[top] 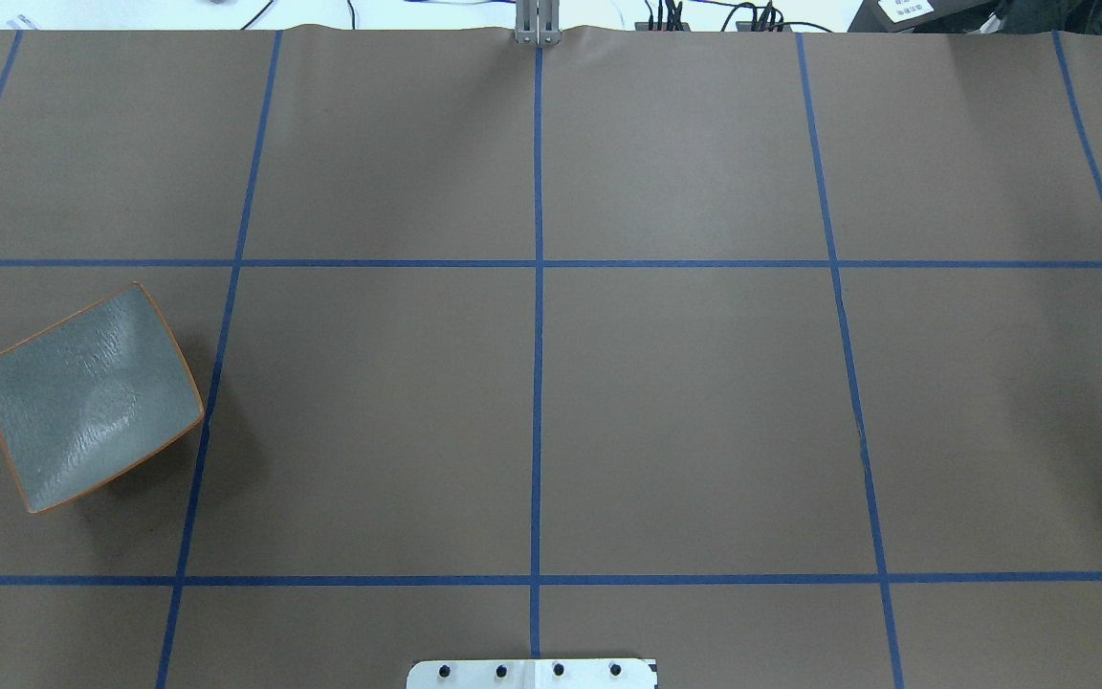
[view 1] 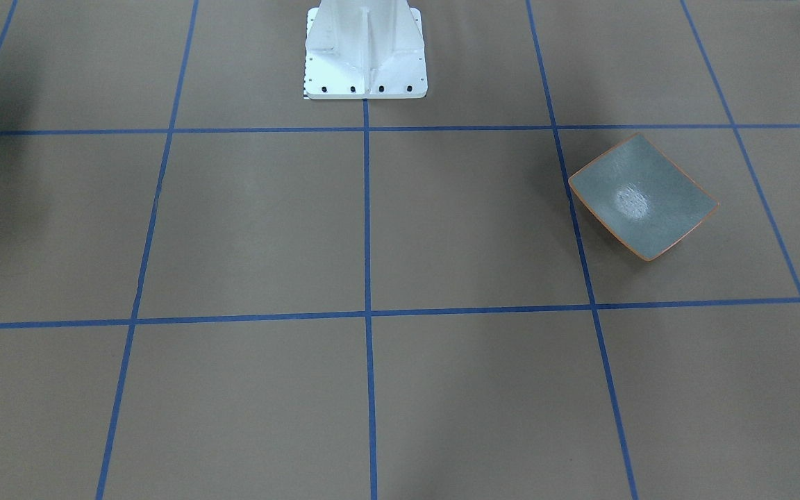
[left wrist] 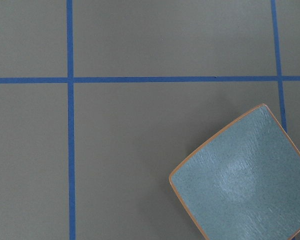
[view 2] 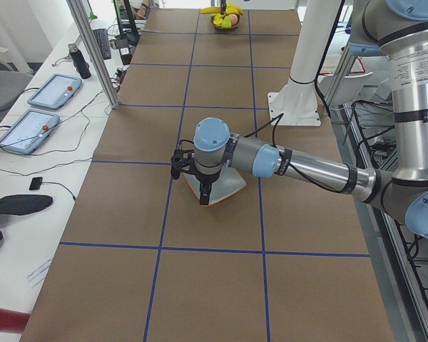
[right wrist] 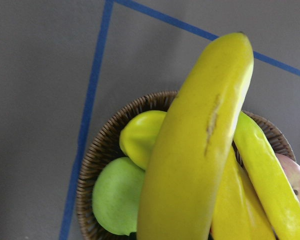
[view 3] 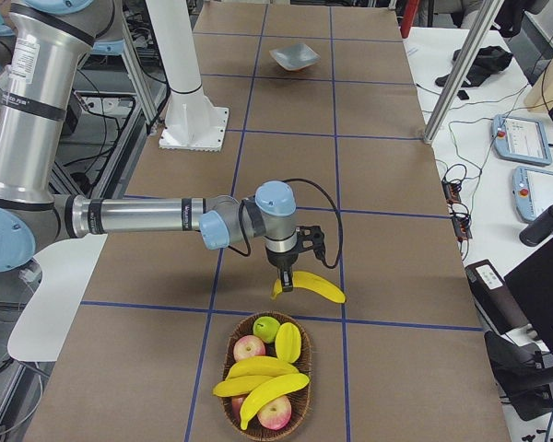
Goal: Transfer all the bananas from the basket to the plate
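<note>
This looks like the step of carrying the first banana (view 3: 315,288). It hangs under the right end effector (view 3: 286,279), well above the table (top: 685,402), over the basket (right wrist: 97,150). Three more bananas (view 3: 258,382) lie in the basket. I cannot tell how open the left end effector is, and the right one is partly closed, on the banana. The next move is a long carry to the empty plate (top: 82,402), under the left end effector (view 2: 204,194).

The table (top: 685,383) is covered with a matt brown paper sheet, marked with smooth blue tape lines (top: 538,383). The plate (top: 92,392) looks like glazed ceramic, finely speckled, with a soft shine in its middle. In the right wrist view, the banana (right wrist: 195,150) in the centre is smooth and glossy, with one small rough scar. The basket (right wrist: 97,155) behind it is coarse woven wicker. The arm tube (view 3: 138,218) is brushed metal, and its joint cap (view 3: 275,196) is blue plastic.
</note>
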